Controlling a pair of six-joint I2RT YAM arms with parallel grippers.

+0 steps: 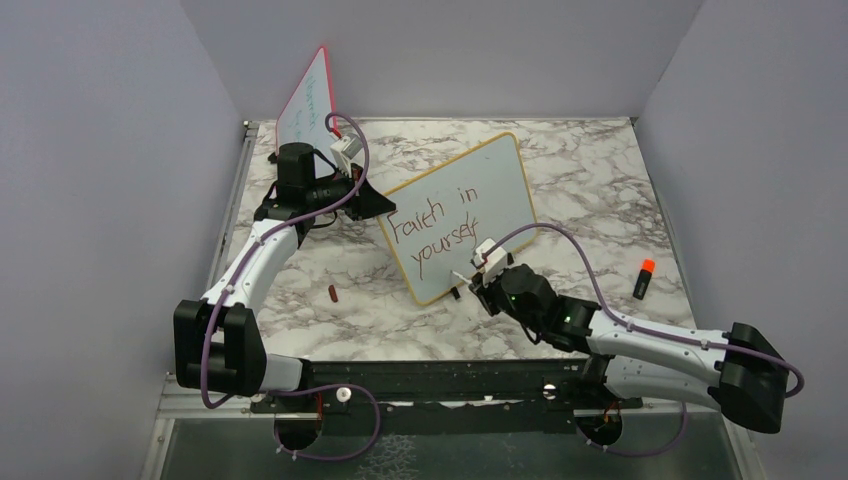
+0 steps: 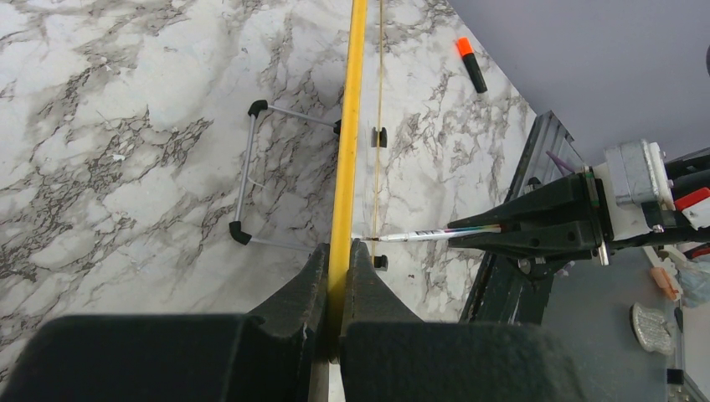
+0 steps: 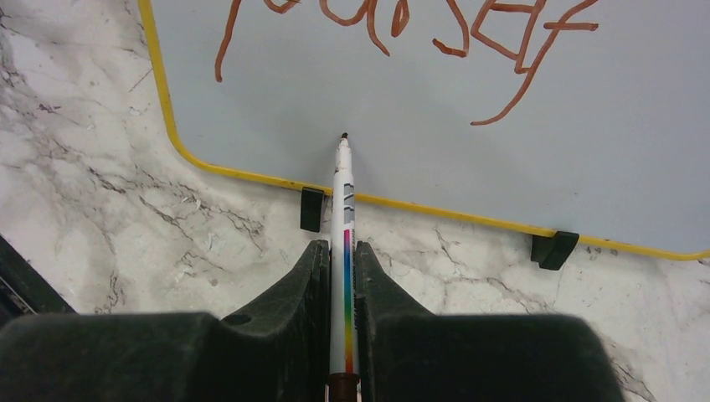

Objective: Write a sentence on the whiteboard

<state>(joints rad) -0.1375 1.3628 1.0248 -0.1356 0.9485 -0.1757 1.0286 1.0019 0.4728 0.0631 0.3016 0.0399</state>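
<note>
- Whiteboard (image 1: 495,185): propped on desk (image 1: 600,180), frame pinched in left hand (image 2: 338,248).
- Sentence (image 1: 440,228): read "Faith in yourself", just beyond right hand (image 3: 342,248).
- Marker (image 3: 342,180): clamped in right hand, tip near board's lower edge.

Yellow-framed whiteboard (image 1: 497,180), writing (image 1: 432,228) "Faith in yourself", left gripper (image 1: 374,204) on its edge, right gripper (image 1: 479,282) holding pen (image 1: 461,275) below

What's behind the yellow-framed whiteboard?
A grey wire stand with black-tipped feet, resting on the marble table behind the yellow-framed whiteboard. From overhead the board covers it.
</note>
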